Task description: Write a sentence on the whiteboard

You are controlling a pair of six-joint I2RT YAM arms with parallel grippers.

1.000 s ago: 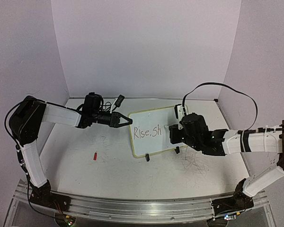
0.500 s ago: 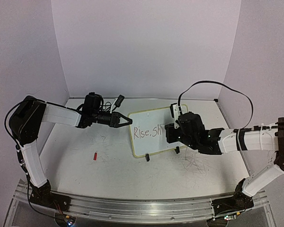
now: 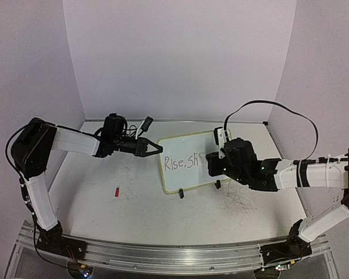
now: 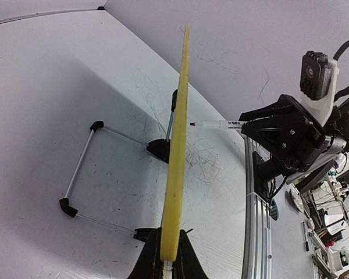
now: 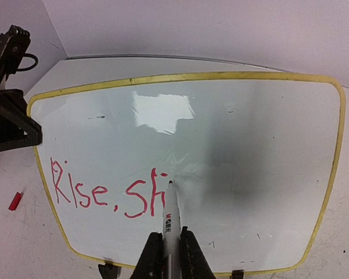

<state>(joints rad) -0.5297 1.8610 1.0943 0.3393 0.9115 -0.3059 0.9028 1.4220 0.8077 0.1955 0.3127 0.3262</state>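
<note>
The whiteboard (image 3: 186,177) stands tilted on its black feet at mid-table, its pale yellow rim (image 4: 177,145) edge-on in the left wrist view. My left gripper (image 3: 158,149) is shut on the board's left rim (image 4: 167,256). The sentence (image 5: 104,195), in red marker, reads "Rise, Shi" (image 3: 181,161). My right gripper (image 5: 170,247) is shut on a white marker (image 5: 170,218), whose tip sits a little off the board (image 5: 250,151) just right of the "i". In the top view the right gripper (image 3: 212,164) covers the board's right part. The marker (image 4: 218,124) also shows from the side.
A small red cap (image 3: 117,191) lies on the scribbled tabletop, left of the board (image 5: 14,201). A wire stand (image 4: 81,168) props the board from behind. Walls close in the back and sides. An aluminium rail (image 3: 163,256) runs along the near edge.
A red "i" has appeared after "Sh". My right gripper with the marker went left, then came back a little to the right. The left arm stayed still.
</note>
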